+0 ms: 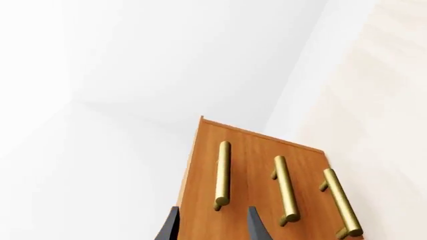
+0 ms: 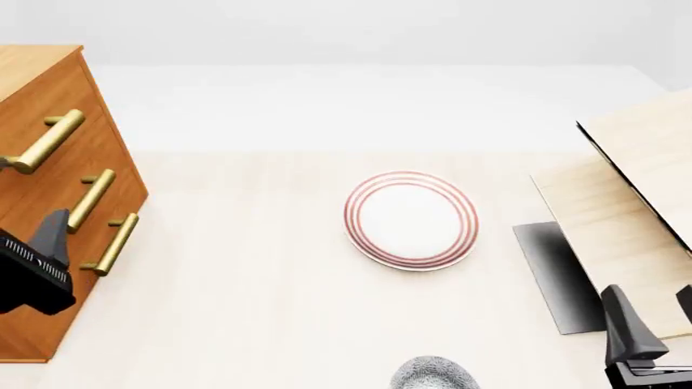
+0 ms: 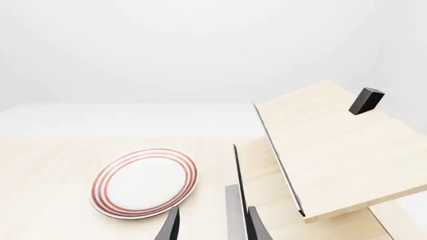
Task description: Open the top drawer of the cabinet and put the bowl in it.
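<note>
At the bench's (image 2: 249, 324) left edge stands the cabinet (image 2: 44, 89), its three drawers all closed; the top drawer (image 2: 27, 121) is the uppermost one, its brass handle (image 2: 45, 139) running along its front. The left tool (image 1: 212, 225) hovers just in front of the cabinet face, released, its two dark fingers spread with nothing between them; in the left wrist view they bracket the near end of one handle without touching it. Near the bench's middle lies a flat plate (image 2: 411, 219) with red rings, resting alone. The bowl (image 2: 435, 374) sits at the near edge, only its speckled rim showing at the bottom of the front view, well apart from the cabinet. At the right edge stands pale wooden furniture (image 2: 638, 203) with a dark slab (image 2: 552, 275) beside it. The right tool (image 2: 654, 324) hangs near that furniture at the near right corner, released and holding nothing.
</note>
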{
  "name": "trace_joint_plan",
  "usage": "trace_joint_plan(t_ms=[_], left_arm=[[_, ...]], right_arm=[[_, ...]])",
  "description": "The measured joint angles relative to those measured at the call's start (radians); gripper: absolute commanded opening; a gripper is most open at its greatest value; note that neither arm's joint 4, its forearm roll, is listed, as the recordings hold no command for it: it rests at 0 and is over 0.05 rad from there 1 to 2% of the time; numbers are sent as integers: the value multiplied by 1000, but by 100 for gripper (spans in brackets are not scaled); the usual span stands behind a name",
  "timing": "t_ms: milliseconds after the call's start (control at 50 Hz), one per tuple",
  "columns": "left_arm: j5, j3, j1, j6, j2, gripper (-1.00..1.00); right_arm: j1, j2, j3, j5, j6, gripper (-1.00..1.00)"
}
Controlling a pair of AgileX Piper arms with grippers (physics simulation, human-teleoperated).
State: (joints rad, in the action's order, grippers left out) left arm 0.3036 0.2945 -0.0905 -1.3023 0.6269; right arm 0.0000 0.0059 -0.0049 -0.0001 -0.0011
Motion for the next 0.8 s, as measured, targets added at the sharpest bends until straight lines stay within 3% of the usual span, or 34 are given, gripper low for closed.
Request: trace_joint_plan(t_ms=[380, 800], left_arm=[[105, 31, 7, -41, 150, 100], [212, 60, -14, -34, 300, 100]], right_arm=[[0, 0, 0, 0, 0, 100], [-1, 1, -3, 3, 0, 100]])
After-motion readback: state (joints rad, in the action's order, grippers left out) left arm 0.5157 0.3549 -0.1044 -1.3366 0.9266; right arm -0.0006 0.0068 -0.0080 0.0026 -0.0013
